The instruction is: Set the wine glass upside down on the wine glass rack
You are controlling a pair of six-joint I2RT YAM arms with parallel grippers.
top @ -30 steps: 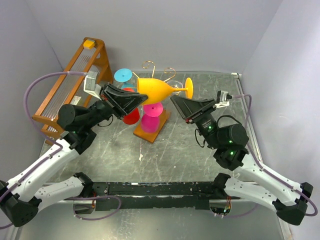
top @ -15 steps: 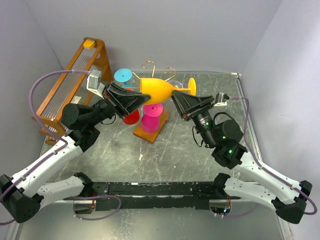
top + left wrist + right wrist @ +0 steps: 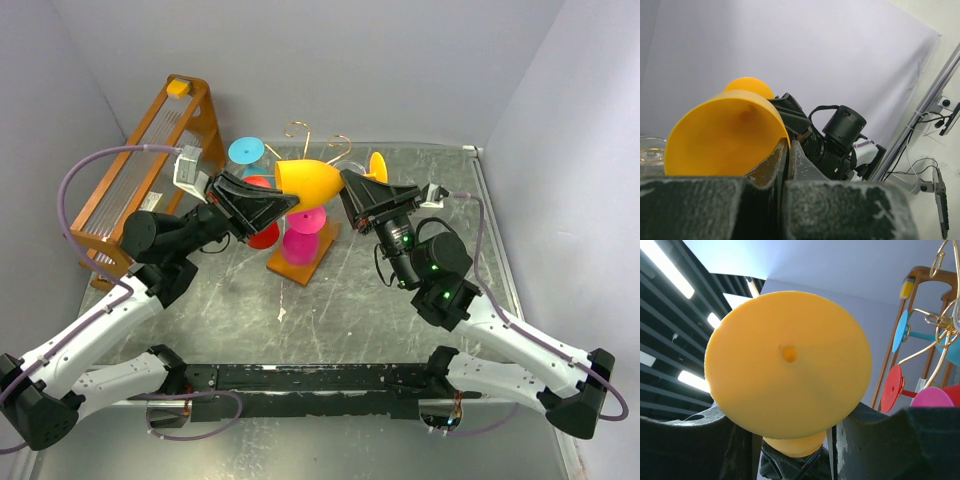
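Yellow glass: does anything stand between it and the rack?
No free-standing obstacle, but a pink glass, red glass and blue glass already hang on the rack, below and left of the yellow glass.

wine glass (image 3: 310, 180) lies on its side up in the air, btwn my left gripper (image 3: 288, 203) and my right gripper (image 3: 352, 195), bowl end to the l, foot end to the r. bowl rim sits in the left one; foot end reaches in btwn the right one's fingers. wine glass rack (image 3: 290, 265) stands below it, mid table (image 3: 340, 300), w/ other glasses (image 3: 303, 243) on its arms. wooden frame (image 3: 140, 180) stands at far l, apart from the rack.
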